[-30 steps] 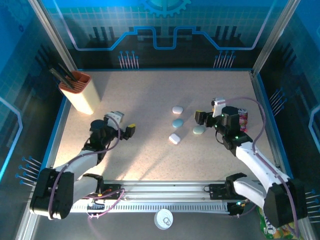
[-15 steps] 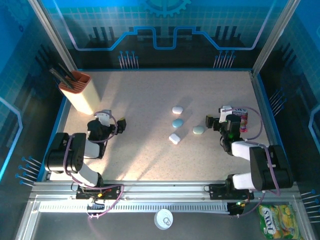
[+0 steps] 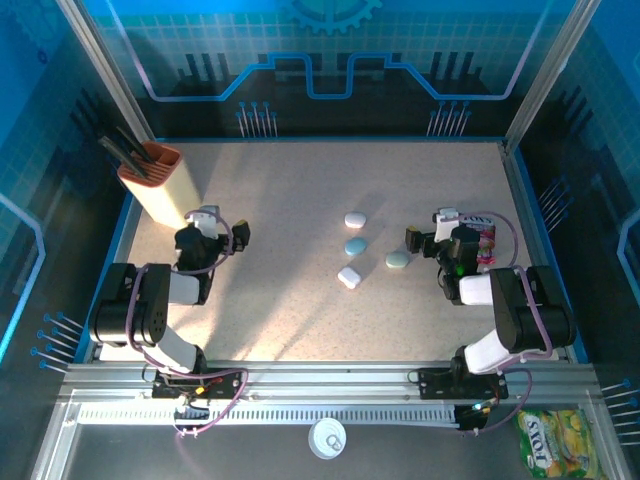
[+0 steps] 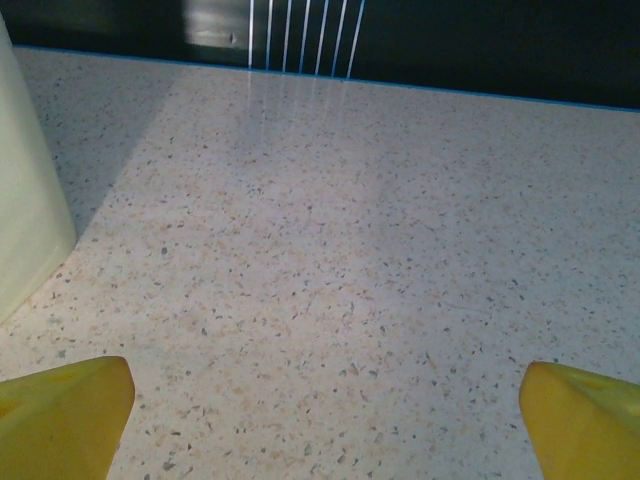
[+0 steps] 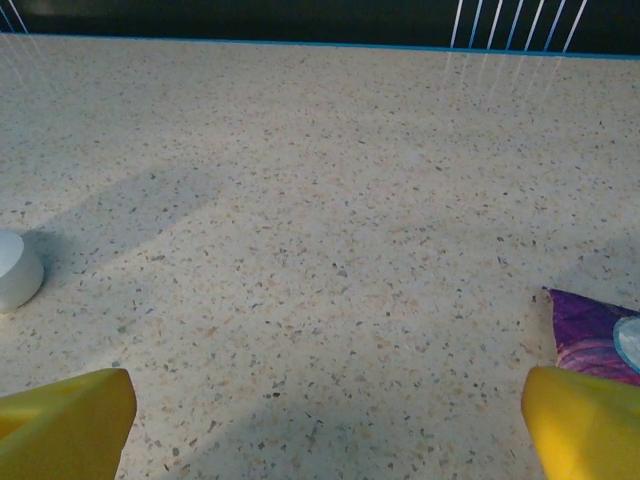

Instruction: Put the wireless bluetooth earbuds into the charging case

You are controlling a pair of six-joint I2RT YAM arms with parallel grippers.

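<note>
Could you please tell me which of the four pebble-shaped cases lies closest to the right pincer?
The pale green case, lying alone between the right pincer and the column of two white cases and a blue case.

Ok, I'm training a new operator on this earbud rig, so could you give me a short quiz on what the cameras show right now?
1. How many pebble-shaped cases lie on the table? A two, B four, C six.
2. True or false: the right pincer is shut on a case.
3. What stands at the table's far left, near the left pincer?
Key: 1 B. 2 False: both pincers stand open and hold nothing. 3 A cream holder with an orange top.
</note>
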